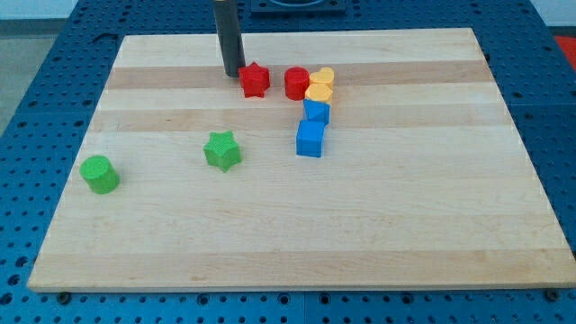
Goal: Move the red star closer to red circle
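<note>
My tip on a pale wooden board (360,243) over blue pegboard (27,108).

My rod, cut off at the frame's top, has no jaws; my tip (232,74) rests just left of the red star (255,80), upper centre, near the red circle (296,83).

**A robot test bench in a laboratory**

The place looks like a laboratory or a robotics test room, not a home. A pale wooden board (297,225) lies on a blue metal table (36,99) full of regular small holes, the kind used to fix equipment; it shows at all edges of the frame. A dark rod (229,36) comes down at the top centre. On the board stand only small coloured plastic blocks, like the green star (221,150).
</note>
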